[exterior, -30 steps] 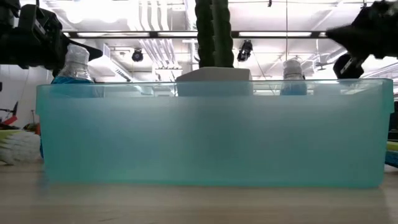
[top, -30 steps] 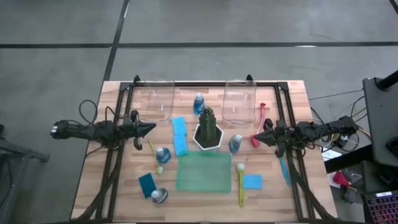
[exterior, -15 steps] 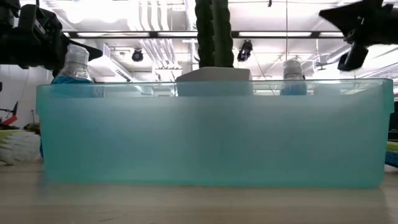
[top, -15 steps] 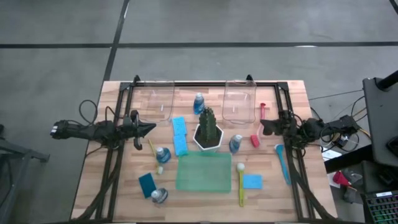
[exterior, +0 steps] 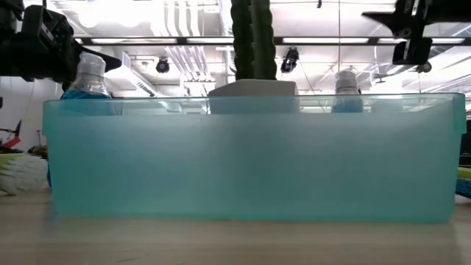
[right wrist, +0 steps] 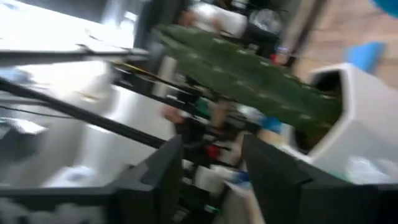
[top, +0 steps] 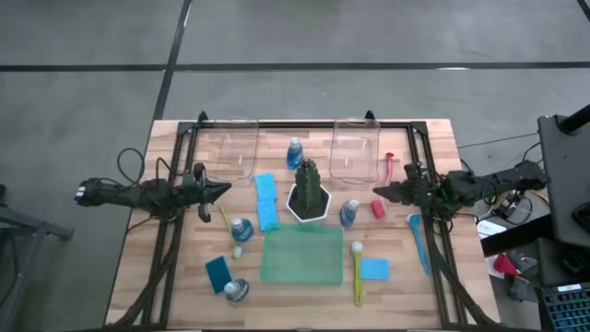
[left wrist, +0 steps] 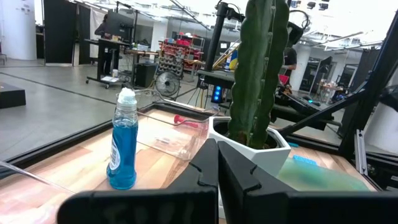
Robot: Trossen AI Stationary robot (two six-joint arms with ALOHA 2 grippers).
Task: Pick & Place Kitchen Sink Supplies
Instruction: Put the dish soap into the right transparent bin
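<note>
Just beside the red brush (top: 379,205) hovers the right hand (top: 377,193), fingers apart (left hand (top: 224,190) together).

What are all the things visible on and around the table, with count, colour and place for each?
Bottles: four, clear with blue liquid; around the plant and near the front-left corner.
Sponges: four, blue; left of the plant, front left, front right.
Brushes: four; yellow by the tray on each side, red and blue at the right.
Plant: one, dark green in a white pot; centre.
Bins: two, clear; back.
Tray: one, green; front centre.
Left pincer: shut, left of the plant.
Right pincer: open, beside the red brush.
</note>
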